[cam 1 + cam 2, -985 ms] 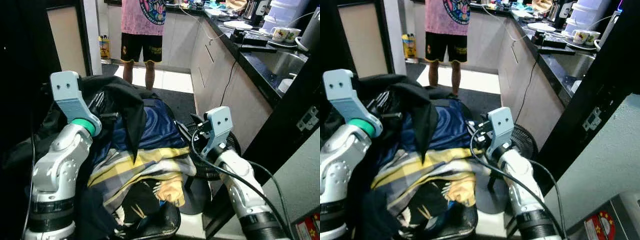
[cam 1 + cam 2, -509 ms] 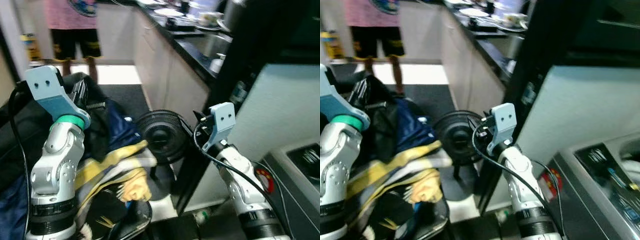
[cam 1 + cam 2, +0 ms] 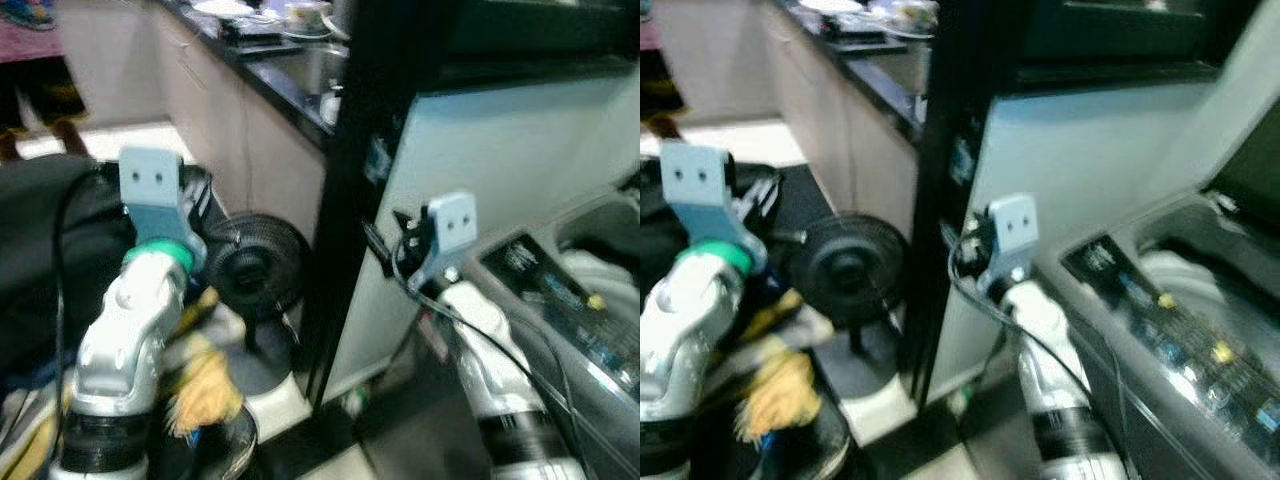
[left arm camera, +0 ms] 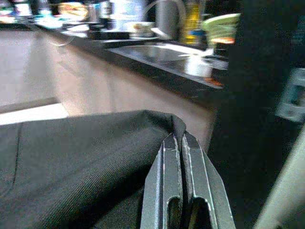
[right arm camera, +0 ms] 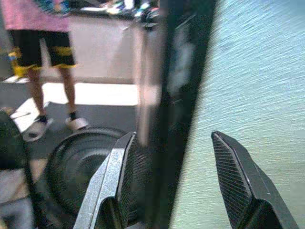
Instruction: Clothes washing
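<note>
Head views, both blurred: my left arm (image 3: 130, 330) is raised on the left, with dark clothes (image 3: 40, 250) bunched against it and a yellow garment (image 3: 205, 385) hanging lower down by the arm. A black floor fan (image 3: 255, 268) stands just beyond, near the foot of the beige cabinets (image 3: 220, 120). My right arm (image 3: 480, 340) reaches forward beside a black vertical post (image 3: 355, 150) and a pale panel (image 3: 480, 150). On the right sits the washing machine (image 3: 1160, 310), lid apparently up, with something white in the tub, probably laundry; too smeared to be sure. Dark countertop (image 3: 270, 70) with dishes runs along the back.

Left wrist view: my left gripper (image 4: 177, 143) is pinched fully together, fingertips (image 4: 169, 148) clamped on the folded edge of a black cloth (image 4: 71, 148). Counter and sink lie behind it.

Right wrist view: my right gripper (image 5: 176, 148) is spread wide and holding nothing; one finger (image 5: 121, 167) sits in front of the fan, the other in front of the pale panel, with the black post between them. A person's legs (image 5: 47, 76) in dark shorts stand farther back on the floor.
</note>
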Robot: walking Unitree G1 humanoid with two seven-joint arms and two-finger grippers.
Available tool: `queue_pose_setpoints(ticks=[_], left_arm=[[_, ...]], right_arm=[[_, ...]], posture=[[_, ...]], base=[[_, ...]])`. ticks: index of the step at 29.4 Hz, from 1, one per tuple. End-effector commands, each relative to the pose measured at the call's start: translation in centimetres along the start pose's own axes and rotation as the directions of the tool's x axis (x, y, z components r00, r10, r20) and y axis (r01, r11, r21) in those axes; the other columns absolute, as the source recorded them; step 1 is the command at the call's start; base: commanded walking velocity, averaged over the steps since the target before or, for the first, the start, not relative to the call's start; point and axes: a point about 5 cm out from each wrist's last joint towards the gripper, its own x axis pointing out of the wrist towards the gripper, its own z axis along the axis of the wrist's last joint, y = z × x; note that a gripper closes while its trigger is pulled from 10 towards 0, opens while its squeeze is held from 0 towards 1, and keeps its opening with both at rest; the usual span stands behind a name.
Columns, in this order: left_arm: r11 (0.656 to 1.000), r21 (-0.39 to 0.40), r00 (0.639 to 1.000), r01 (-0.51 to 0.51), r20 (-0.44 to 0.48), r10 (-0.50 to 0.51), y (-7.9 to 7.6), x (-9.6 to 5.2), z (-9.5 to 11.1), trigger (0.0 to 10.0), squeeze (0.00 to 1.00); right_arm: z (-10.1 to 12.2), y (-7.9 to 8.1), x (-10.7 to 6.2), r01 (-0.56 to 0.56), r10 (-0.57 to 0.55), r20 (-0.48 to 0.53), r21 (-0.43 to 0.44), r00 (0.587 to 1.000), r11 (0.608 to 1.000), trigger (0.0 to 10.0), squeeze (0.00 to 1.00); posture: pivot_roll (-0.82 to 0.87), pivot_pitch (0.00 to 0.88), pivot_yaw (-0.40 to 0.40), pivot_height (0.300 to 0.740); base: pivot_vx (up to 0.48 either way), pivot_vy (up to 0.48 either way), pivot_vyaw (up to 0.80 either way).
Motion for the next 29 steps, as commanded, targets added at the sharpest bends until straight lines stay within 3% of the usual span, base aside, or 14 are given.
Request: queue_pose_setpoints(ticks=[1,17,29], left_arm=[[0.999,0.025,0.999,0.036,-0.012,-0.036,-0.6,-0.1,-0.1,10.0,0.0],[0.997,0.046,0.998,0.057,-0.021,-0.057,-1.1,-0.2,-0.5,10.0,0.0],[0.987,0.05,0.989,0.151,-0.018,-0.15,-2.5,-0.2,-0.3,10.0,0.0]], right_arm=[[-0.4,-0.1,-0.2,0.01,-0.01,-0.017,0.009,1.0,1.0,10.0,0.0],[-0.4,-0.4,-0.1,0.024,-0.024,-0.02,0.007,1.0,1.0,10.0,0.0],[-0.2,-1.0,0.0,0.072,-0.072,-0.008,0.028,0.997,0.997,10.0,0.0]], posture=[[0.0,0.06,-0.044,0.74],[0.0,0.052,-0.044,0.74],[0.01,0.06,-0.044,0.74]], base=[[0.0,0.0,-0.8],[0.0,0.0,-0.8],[0.0,0.0,-0.8]])
